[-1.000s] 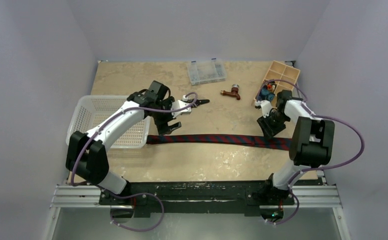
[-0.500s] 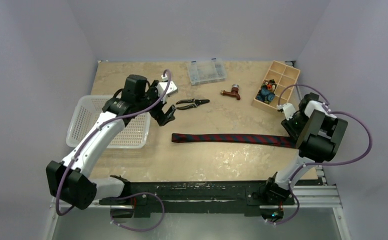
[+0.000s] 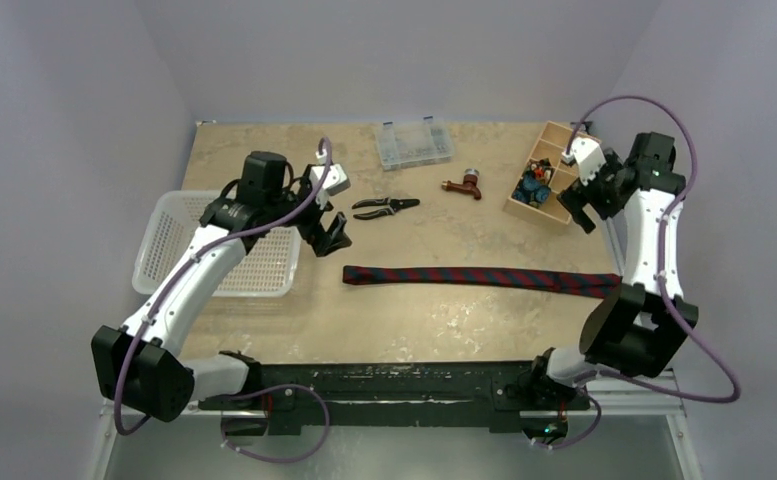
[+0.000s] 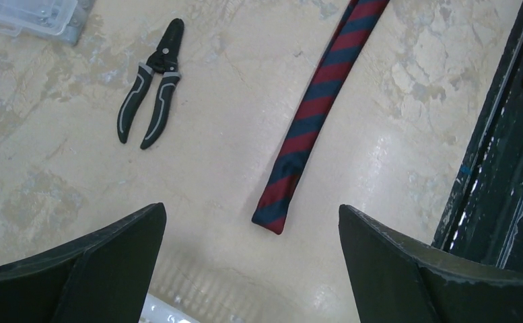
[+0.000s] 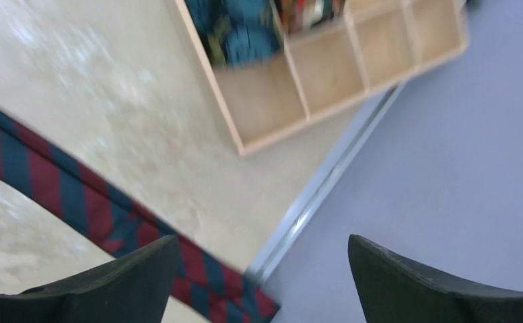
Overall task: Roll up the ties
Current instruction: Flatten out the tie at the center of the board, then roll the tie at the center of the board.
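One tie (image 3: 474, 277), navy with dark red stripes, lies flat in a straight strip across the middle of the table. Its narrow end is at the left and its wide end reaches the right table edge. My left gripper (image 3: 329, 232) hovers open above and behind the narrow end, holding nothing. The left wrist view shows the tie (image 4: 312, 121) running away from the left gripper (image 4: 252, 210), its end just ahead of the jaws. My right gripper (image 3: 582, 205) hangs open, raised by the wooden box, apart from the tie. The right wrist view shows the tie (image 5: 56, 188) below the right gripper (image 5: 264, 239).
Black-handled pliers (image 3: 384, 207) lie behind the tie, also seen as pliers (image 4: 147, 94) from the left wrist. A white basket (image 3: 149, 245) stands at the left. At the back are a clear plastic case (image 3: 413, 143), a brown fitting (image 3: 462, 185) and a wooden compartment box (image 3: 564, 130).
The right gripper has opened, left the tie's wide end and risen toward the wooden box. The left gripper lifted off the narrow end earlier; the tie shifted right and now lies still.
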### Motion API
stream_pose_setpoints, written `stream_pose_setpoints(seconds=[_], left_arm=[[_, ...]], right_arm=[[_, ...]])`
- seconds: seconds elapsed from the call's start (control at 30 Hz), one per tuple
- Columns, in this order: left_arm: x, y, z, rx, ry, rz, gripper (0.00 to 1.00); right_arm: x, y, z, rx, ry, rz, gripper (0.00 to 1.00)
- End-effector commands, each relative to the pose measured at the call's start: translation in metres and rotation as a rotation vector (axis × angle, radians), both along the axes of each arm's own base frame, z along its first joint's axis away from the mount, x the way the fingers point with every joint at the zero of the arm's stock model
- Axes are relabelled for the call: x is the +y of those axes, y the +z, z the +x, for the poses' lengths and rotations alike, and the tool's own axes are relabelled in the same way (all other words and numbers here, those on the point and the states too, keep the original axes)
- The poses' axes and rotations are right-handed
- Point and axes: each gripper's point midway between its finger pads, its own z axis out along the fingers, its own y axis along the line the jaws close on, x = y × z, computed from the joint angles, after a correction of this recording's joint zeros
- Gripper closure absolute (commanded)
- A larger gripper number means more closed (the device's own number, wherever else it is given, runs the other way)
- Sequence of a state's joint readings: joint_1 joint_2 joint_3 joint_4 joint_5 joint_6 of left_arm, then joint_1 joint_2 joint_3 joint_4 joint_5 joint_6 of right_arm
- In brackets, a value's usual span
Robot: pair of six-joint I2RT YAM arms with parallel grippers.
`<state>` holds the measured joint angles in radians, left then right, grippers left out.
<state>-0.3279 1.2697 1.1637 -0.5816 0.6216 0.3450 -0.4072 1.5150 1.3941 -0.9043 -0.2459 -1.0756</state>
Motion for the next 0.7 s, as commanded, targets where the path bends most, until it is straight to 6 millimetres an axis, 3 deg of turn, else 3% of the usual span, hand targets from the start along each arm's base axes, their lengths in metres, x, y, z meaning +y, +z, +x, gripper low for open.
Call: stream_pose_setpoints(seconds=[0.0, 0.07, 0.13, 0.27, 0.4, 0.5, 0.6, 0.67], left_arm=[[0.013, -0.011, -0.023, -0.084, -0.162, 0.129, 0.00], [0.038, -0.026, -0.042, -0.051, -0.192, 0.264, 0.00], [0.069, -0.036, -0.078, 0.022, -0.243, 0.355, 0.00], [0.132, -0.054, -0.131, 0.162, -0.280, 0.540, 0.00], [0.187, -0.075, -0.162, 0.292, -0.231, 0.705, 0.04], [0.214, -0.093, -0.178, 0.395, -0.192, 0.791, 0.07], [0.236, -0.115, -0.181, 0.519, -0.135, 0.844, 0.07], [0.253, -0.129, -0.155, 0.506, -0.026, 0.857, 0.07]], right_arm=[[0.090, 0.069, 0.019, -0.247, 0.182, 0.239, 0.02], [0.109, 0.092, 0.028, -0.353, 0.161, 0.333, 0.02], [0.123, 0.104, 0.029, -0.391, 0.148, 0.427, 0.02], [0.148, 0.090, 0.016, -0.273, 0.257, 0.486, 0.02], [0.157, 0.064, 0.011, -0.119, 0.262, 0.492, 0.02], [0.162, 0.052, 0.009, -0.052, 0.258, 0.512, 0.02], [0.165, 0.041, 0.005, 0.002, 0.256, 0.516, 0.02], [0.167, 0.031, -0.001, 0.035, 0.264, 0.499, 0.02]])
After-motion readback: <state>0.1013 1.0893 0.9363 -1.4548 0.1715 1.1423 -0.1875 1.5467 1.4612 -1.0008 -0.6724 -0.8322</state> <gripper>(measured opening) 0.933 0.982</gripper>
